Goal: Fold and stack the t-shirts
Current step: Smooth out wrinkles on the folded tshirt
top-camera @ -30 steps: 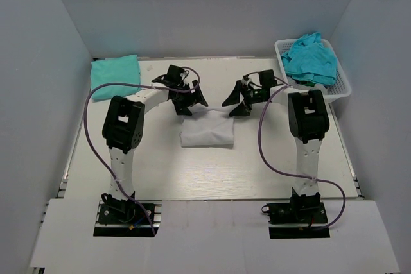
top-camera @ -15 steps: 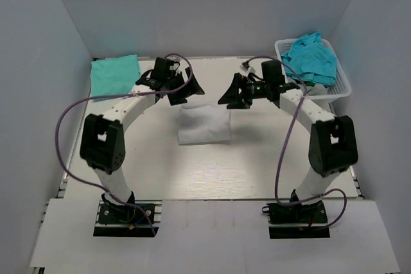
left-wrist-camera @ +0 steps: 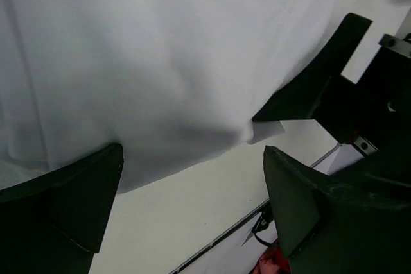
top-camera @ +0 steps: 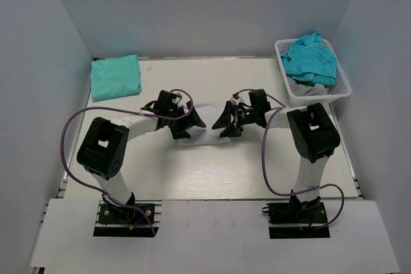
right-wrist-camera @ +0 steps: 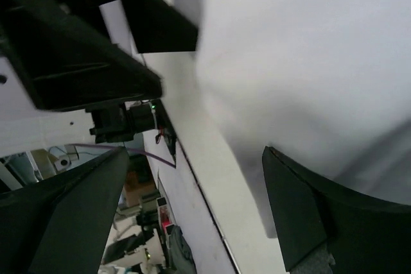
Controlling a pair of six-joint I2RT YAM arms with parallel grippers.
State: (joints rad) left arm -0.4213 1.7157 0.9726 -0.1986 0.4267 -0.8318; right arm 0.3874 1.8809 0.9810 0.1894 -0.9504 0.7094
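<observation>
Both arms are bent low over the middle of the worktop (top-camera: pixel 192 178), claws facing each other across the white t-shirt (top-camera: pixel 205 130). The shirt lies at the centre of the worktop. From above most of it is hidden under the two claws, with only a pale strip showing between them. Left claw (top-camera: pixel 187 125) is at the shirt's left edge and right claw (top-camera: pixel 223 125) at its right edge, near one another but apart. Left wrist view: fingers (left-wrist-camera: pixel 70 203) spread wide, released, nothing pinched. White cloth fills the upper part of that view, and its loose edge runs across the gap between the fingertips with bare worktop below it. A small corner of cloth sticks out near the right-hand finger, and one dark finger of the other claw shows beyond the cloth at upper right. Right wrist view: much the same, fingers (right-wrist-camera: pixel 327 222) wide apart and released, cloth edge crossing the gap, the left claw's dark body at upper left. Cannot tell whether any fingertip touches the cloth. Folded teal t-shirt (top-camera: pixel 115 76) lies by itself in the far left corner, a neat rectangle, well apart from the arms. White lattice basket (top-camera: pixel 334 93) sits in the far right corner, heaped with crumpled teal t-shirts (top-camera: pixel 311 56) that stand above its rim. Something pale shows under them, too small to tell.
</observation>
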